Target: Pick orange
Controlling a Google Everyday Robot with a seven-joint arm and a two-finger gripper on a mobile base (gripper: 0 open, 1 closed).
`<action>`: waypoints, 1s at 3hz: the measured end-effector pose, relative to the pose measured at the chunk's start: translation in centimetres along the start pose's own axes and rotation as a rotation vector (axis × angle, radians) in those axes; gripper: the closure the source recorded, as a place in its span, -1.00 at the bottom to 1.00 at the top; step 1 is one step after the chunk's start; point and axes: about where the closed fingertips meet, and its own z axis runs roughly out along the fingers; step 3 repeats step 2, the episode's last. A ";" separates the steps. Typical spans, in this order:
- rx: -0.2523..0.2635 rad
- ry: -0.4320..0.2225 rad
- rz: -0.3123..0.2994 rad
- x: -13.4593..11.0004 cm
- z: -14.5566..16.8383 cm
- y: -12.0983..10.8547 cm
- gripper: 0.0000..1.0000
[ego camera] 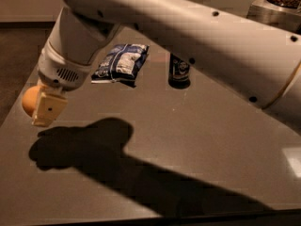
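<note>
The orange [29, 100] is a small round orange-yellow fruit at the far left of the camera view, held well above the dark table [197, 140]. My gripper [40, 106] hangs from the white arm and is shut on the orange. One cream finger [48, 109] covers the fruit's right side; the other finger is hidden behind it. The gripper's shadow lies on the table below.
A blue and white snack bag [120, 62] lies on the table behind the gripper. A dark soda can [179, 70] stands to its right, partly behind the arm. A metal container [277, 4] sits at the top right corner. The table's left edge is near the gripper.
</note>
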 end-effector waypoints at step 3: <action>0.050 -0.035 -0.012 -1.4 -4.7 -0.8 1.00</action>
